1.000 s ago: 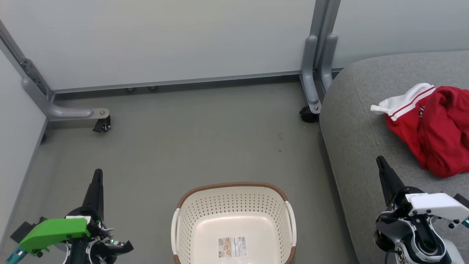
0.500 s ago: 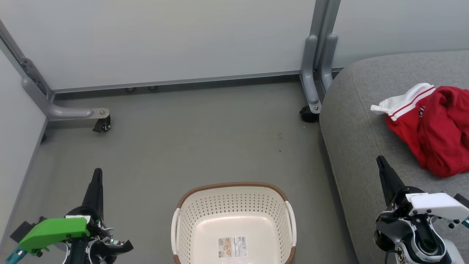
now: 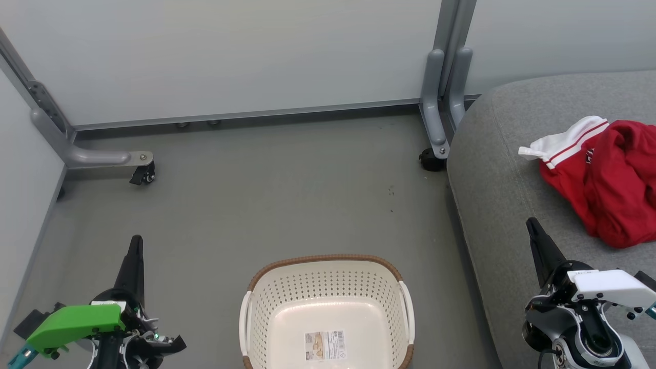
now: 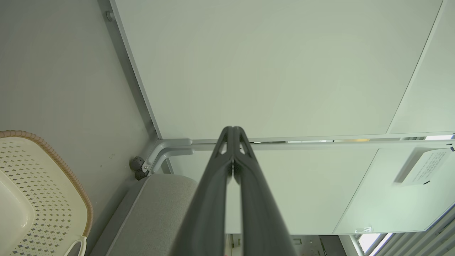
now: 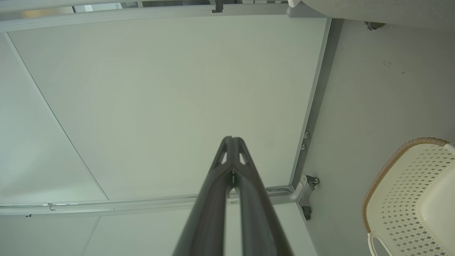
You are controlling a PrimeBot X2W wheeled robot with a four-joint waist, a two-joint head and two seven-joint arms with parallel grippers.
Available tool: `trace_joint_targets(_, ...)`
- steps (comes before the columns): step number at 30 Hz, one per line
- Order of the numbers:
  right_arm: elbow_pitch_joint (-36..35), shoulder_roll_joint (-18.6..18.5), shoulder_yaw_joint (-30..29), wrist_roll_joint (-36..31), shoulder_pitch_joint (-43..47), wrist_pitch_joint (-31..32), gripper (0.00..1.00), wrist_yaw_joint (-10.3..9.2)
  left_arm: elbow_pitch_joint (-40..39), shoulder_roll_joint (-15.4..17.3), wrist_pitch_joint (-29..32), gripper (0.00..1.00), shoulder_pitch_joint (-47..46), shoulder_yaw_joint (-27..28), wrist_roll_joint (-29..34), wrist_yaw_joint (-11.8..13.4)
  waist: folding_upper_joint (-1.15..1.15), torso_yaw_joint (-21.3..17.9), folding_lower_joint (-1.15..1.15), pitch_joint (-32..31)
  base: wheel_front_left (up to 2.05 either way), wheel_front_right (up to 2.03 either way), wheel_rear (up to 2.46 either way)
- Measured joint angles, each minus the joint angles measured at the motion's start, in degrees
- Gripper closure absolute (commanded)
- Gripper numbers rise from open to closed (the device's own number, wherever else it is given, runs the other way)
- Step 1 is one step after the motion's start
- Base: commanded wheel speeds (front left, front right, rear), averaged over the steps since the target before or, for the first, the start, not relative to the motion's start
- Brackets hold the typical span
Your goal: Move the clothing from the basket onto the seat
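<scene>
Clothing [image 3: 605, 179] lies on the seat [image 3: 499, 169].
Left gripper [image 3: 136, 243] and right gripper [image 3: 532, 225] pinched closed, empty; basket [image 3: 323, 258] between them, clothing beyond the right.

This looks like a test room made up to seem like a home. Plain pale wall panels [image 3: 230, 56] stand on grey metal feet [image 3: 97, 156] with little wheels [image 3: 145, 177]. The floor [image 3: 287, 200] is smooth and grey. A grey sofa seat [image 3: 492, 169] and a laundry basket [image 3: 328, 287] feel homey.
</scene>
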Motion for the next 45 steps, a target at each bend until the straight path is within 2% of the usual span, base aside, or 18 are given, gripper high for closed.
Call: trace_joint_targets(45,0.02,0.36,-0.48,-0.24,-0.01,0.42,1.0,0.0,0.01,-0.18,0.37,1.0,-0.01,0.32,0.23,0.0,0.0,0.0,0.0,0.0,0.0,0.0,0.0)
